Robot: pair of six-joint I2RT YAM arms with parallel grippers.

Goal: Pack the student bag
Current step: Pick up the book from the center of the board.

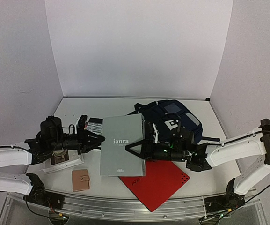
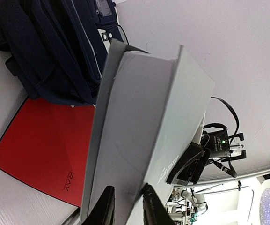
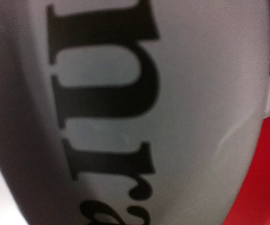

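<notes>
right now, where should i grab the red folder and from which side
The red folder lies flat and thin, with the grey book raised over its far part. Probably pinch its near corner, coming in low from the near side; a top-down pinch has no edge to close on.

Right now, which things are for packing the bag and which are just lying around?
For the job:
- student bag
- grey book, raised beside it

Just lying about, untouched (they may be packed later):
- red folder
- tan wallet
- small dark box
</notes>
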